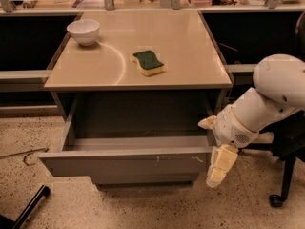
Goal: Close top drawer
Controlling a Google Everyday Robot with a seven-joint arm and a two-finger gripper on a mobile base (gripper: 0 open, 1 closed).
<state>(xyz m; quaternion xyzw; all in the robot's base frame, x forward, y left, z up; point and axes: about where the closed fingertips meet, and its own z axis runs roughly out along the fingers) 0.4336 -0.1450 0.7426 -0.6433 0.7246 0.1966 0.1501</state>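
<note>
The top drawer (128, 164) of the grey cabinet stands pulled far out. Its flat grey front with pale scratches faces me and its inside looks empty. My gripper (213, 149) hangs on the white arm (267, 99) at the right end of the drawer front, next to its right corner. Its cream fingers (220, 167) are spread apart. One points down beside the front and the other (207, 123) sits above, by the drawer's right side wall. They hold nothing.
A white bowl (83, 31) and a green-and-yellow sponge (148, 62) lie on the beige top (181, 46). A slimmer drawer front (143, 179) shows below. A chair base (281, 194) stands to the right, and a black bar (28, 206) and a wire (24, 155) lie on the floor to the left.
</note>
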